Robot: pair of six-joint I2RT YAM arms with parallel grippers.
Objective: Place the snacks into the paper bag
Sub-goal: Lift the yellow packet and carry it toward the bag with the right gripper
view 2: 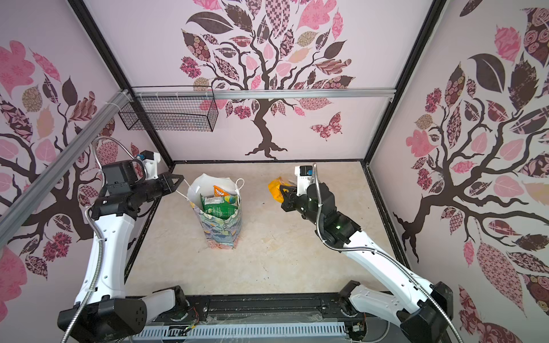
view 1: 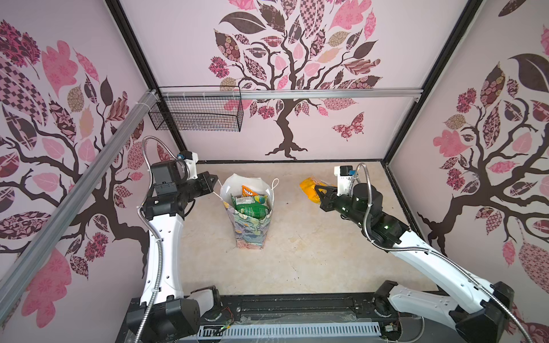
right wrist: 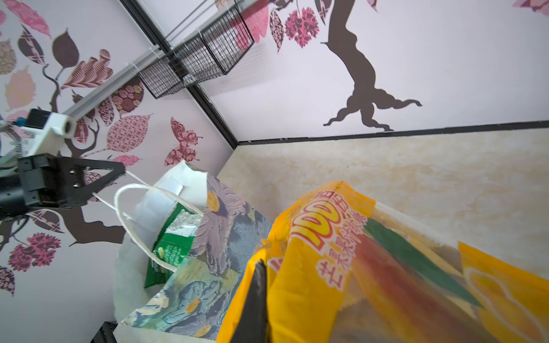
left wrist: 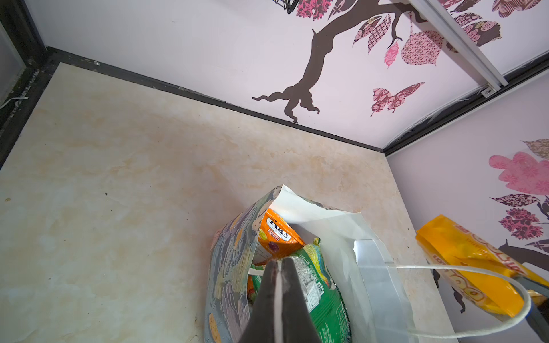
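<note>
Risk sits at the mouth of the paper bag (view 1: 249, 231): it looks nearly full, so the yellow packet (view 1: 309, 185), pinched in the right gripper (view 1: 319, 190) and raised to the bag's right, may snag its rim or topple it. The left gripper (view 1: 215, 181), just left of the bag, is clamped on one cord handle (left wrist: 277, 297). Count: one bag, two handles, one orange packet (view 1: 248, 190) and seemingly two green packets (view 1: 252, 211) inside.

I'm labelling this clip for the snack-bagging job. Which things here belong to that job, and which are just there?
In the job: paper bag; orange packet and green packet inside it; yellow packet, held by the right gripper; cord handle, pinched by the left gripper.
Just there: wire basket, hung on the aluminium rail.
</note>
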